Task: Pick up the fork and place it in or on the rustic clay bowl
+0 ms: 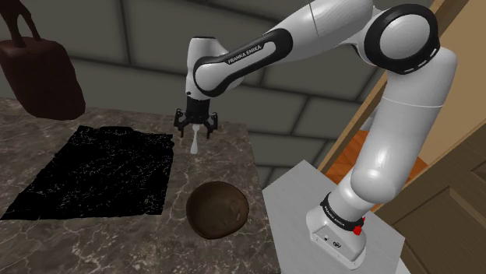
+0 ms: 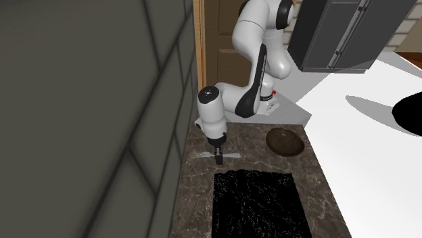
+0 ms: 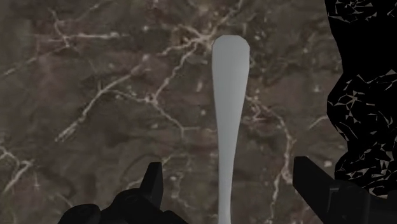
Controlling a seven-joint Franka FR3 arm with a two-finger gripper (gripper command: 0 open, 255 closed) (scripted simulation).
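- The pincer (image 1: 195,123) hangs low over the dark marbled worktop (image 1: 101,241). Its two black fingers (image 3: 153,186) are spread wide and clasp nothing.
- The pale grey fork (image 3: 228,102) lies on the worktop right under the pincer. Its handle runs between the fingers with a gap on either side.
- The round brown bowl (image 1: 217,209) sits on the worktop near the stand (image 1: 311,194), apart from the fork.
- A black speckled rectangle (image 1: 97,175) lies just beside the fork and close to the bowl.
- A brown bag (image 1: 39,78) stands at the shoulder view's upper left.
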